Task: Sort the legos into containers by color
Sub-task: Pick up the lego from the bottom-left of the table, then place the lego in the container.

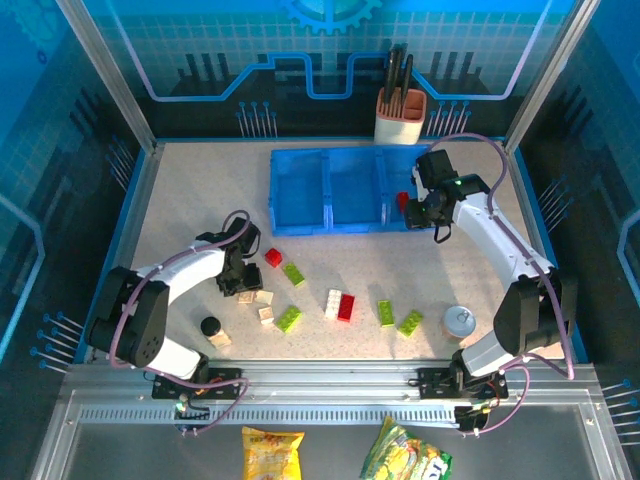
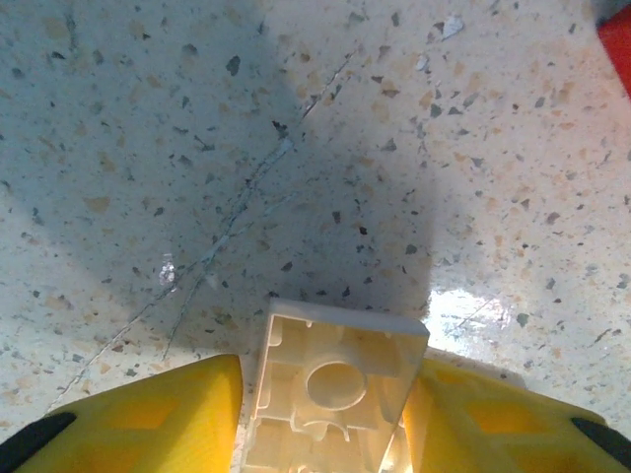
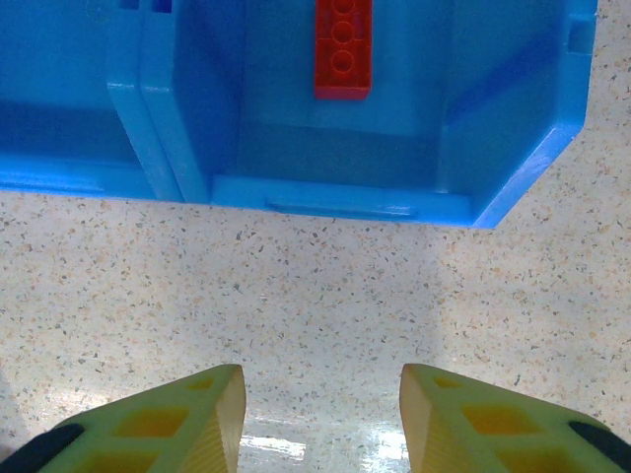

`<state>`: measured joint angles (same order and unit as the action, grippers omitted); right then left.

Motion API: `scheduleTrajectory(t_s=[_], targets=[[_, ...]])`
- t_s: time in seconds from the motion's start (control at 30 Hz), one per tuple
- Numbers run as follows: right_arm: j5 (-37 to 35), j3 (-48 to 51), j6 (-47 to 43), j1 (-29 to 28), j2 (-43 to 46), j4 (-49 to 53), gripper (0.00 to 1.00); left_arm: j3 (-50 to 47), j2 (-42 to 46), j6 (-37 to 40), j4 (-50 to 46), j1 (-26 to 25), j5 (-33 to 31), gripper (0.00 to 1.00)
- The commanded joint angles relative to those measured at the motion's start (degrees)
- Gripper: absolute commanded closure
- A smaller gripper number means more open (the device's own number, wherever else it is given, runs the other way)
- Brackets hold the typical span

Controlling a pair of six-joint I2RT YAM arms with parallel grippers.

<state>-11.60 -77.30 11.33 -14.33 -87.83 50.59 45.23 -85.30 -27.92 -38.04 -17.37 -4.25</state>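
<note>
The left pincer (image 2: 325,374), at the bottom edge of its wrist view, is closing on a small cream-white studded plastic brick (image 2: 340,389). One yellow finger stands beside each opposite side wall, and the hollow underside with its round tube faces the camera. Whether the brick has left the speckled beige table (image 2: 296,148) cannot be told. Such a brick looks light, rigid and glossy, so it should take a firm squeeze without harm, yet the smooth walls could let it twist or squirt out if caught near a corner. Flat opposite walls at mid-length seem the safest hold, rather than studs or ends. The right pincer (image 3: 320,384) stands parted and empty above the table, just in front of the translucent blue plastic three-compartment tray (image 3: 335,192). At the top of that view, a red brick (image 3: 343,49) lies flat in the tray's right-hand compartment. In the overhead view, loose red bricks (image 1: 346,307), lime green bricks (image 1: 288,318) and cream-white bricks (image 1: 333,303) lie scattered across the lower middle of the table, below the tray.
</note>
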Motion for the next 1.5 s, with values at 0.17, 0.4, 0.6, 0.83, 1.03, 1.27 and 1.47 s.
scheduleTrajectory(t_s=[0.17, 0.4, 0.6, 0.83, 1.03, 1.27, 1.47], targets=[[-0.4, 0.8, -0.2, -1.0, 1.9, 1.8, 0.54, -0.2, -0.3, 1.7, 0.5, 0.2, -0.1, 0.59], [-0.6, 1.1, 0.0, -1.2, 2.6, 2.0, 0.54, 0.9, 1.5, 2.0, -0.4, 0.2, 0.0, 0.64], [-0.9, 1.4, 0.0, -1.2, 3.0, 2.1, 0.54, 4.6, 3.8, 2.6, -3.3, 0.2, 0.0, 0.64], [-0.6, 2.8, 0.4, -1.2, 4.2, 2.1, 0.55, 12.2, 5.5, 3.8, -6.7, 0.2, 0.2, 0.64], [-0.7, 4.5, 0.6, -1.4, 5.8, 2.5, 0.54, 21.4, 2.4, 4.8, -8.6, -0.3, 1.0, 0.64], [-1.1, 7.2, 1.1, -1.7, 8.3, 3.2, 0.55, 32.7, -4.7, 6.0, -9.5, -3.6, 0.5, 0.64], [-1.2, 8.8, 1.4, -1.7, 10.3, 3.8, 0.54, 42.2, -12.5, 6.3, -10.0, -6.7, 0.3, 0.64]])
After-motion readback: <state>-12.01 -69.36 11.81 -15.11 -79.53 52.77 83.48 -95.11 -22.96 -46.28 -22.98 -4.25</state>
